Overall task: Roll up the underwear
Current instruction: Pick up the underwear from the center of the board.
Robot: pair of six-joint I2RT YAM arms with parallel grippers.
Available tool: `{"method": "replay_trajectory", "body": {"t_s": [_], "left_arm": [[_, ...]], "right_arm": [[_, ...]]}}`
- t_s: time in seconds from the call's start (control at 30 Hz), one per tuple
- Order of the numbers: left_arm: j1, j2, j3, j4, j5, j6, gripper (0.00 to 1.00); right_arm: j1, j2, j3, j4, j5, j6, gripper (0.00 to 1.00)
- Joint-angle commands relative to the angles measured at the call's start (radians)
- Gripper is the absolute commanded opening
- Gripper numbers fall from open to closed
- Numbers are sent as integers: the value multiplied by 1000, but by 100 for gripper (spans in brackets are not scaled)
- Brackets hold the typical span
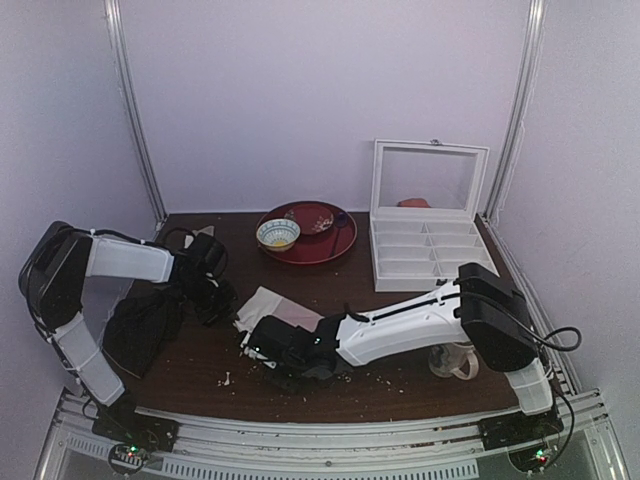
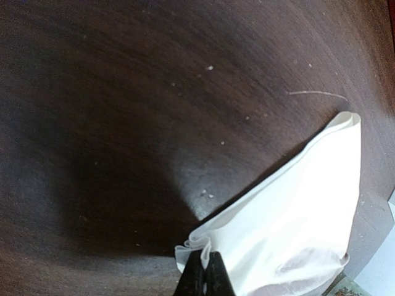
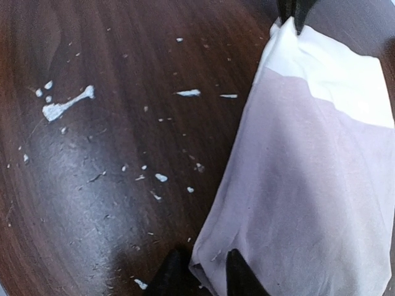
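Left of the white compartment box (image 1: pixel 425 250), and nearer the arm bases than it, the underwear (image 1: pixel 275 303) lies flat on the dark surface (image 1: pixel 400 385). It looks folded into a pale oblong with its whitish band at the end away from the right arm. No turn of a roll shows anywhere along it, so I judge the rolling itself not yet begun: both ends are being taken up, and the whole wind-up is left to do.

The left hand (image 2: pixel 207 270) is pressed fully together on the band-end corner, pinning a small pucker of fabric. The right hand (image 3: pixel 200 271) stands only a little apart, its two fingers either side of the opposite corner. The gap looks too wide for thin cloth, so it seems to straddle the corner, not clamp it.

Farther left of the box, beyond the garment, a black cloth (image 1: pixel 140 330) sits heaped beside the left arm, close enough to snag. Just left of the box is a red tray (image 1: pixel 335 248) carrying a small bowl (image 1: pixel 277 234), well apart from the work. White crumbs (image 3: pixel 62 108) speckle the wood beside the garment and could get rolled in.
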Motion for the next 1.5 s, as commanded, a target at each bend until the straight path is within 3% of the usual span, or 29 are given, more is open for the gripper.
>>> {"method": "replay_trajectory", "body": {"t_s": [0.0,0.2,0.77,0.97,1.13,1.17,1.47], "left_arm": [[-5,-29,7,2,1,12,0],[-6,-28,12,-2,-1,13,0],[-4,-20,27,-16,-2,19,0],[-4,-19,33,-18,-1,19,0],[-4,-21,33,-18,0,20,0],[-4,-21,33,-18,1,19,0],[-5,-92,46,-119,-45,6,0]], "right_arm": [[1,-30,-20,-39,42,0,28],[0,-72,-6,-39,36,-14,36],[-40,43,33,-56,-8,-12,36],[-51,54,12,-61,-26,9,13],[-48,22,-11,-50,-33,15,6],[-46,15,-12,-50,-36,16,0],[-26,-81,9,-86,-107,41,0]]}}
